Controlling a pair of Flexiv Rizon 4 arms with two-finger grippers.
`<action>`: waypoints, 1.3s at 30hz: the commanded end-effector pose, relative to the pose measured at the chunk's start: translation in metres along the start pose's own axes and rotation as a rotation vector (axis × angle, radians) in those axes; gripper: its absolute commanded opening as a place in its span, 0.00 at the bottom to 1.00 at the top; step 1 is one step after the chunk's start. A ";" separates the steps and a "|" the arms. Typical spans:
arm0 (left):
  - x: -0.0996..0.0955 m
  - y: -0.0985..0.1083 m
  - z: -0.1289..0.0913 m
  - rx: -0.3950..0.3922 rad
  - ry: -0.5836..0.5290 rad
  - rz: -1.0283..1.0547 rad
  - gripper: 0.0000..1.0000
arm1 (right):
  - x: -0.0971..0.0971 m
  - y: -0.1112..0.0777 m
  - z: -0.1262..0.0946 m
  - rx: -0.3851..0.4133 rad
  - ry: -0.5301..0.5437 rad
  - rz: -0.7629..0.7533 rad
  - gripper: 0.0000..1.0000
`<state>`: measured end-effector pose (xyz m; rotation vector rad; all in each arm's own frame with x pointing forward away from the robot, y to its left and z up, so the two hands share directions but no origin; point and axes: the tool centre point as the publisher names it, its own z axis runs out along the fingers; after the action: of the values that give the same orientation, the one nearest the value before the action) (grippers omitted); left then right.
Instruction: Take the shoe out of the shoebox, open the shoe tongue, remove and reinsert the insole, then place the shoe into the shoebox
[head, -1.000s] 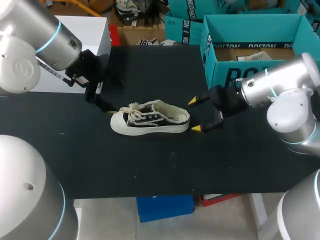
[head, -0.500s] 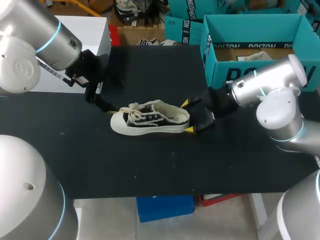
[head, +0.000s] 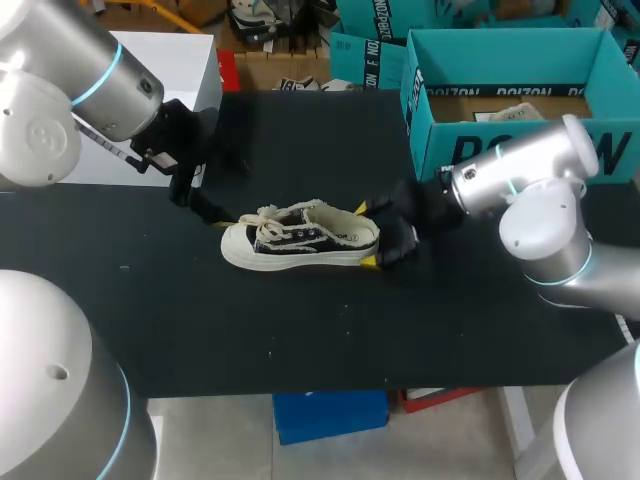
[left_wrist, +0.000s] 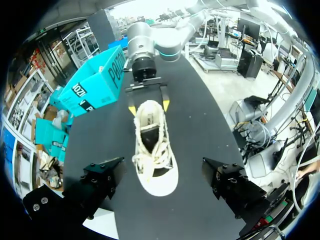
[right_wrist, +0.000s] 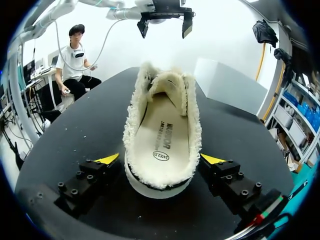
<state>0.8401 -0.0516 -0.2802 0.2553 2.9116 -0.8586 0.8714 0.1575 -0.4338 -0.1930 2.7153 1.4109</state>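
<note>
- The black desk (head: 300, 340) carries everything.
- The teal shoebox (head: 440, 150) stands open at the desk's far right corner, with white lettering on its wall.
- The shoe (head: 300, 240) sits upright mid-desk, lengthwise left to right, toe leftward. Its insole (right_wrist: 162, 135) bears small print.
- The right gripper (head: 365, 235) is spread, straddling the heel.
- The left gripper (left_wrist: 165, 180) is spread wide by the toe.
</note>
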 end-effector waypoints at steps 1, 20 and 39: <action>0.000 0.001 0.001 0.002 -0.004 0.003 1.00 | 0.000 -0.002 0.008 -0.009 -0.005 0.003 1.00; 0.000 0.001 0.001 0.002 -0.004 0.003 1.00 | -0.006 0.002 0.019 -0.049 0.006 0.008 0.41; 0.003 -0.019 0.005 -0.026 -0.012 0.048 1.00 | -0.005 0.006 0.027 -0.076 0.039 -0.012 0.00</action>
<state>0.8380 -0.0573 -0.2785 0.3081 2.8970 -0.8442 0.8741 0.1779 -0.4386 -0.2431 2.6867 1.5246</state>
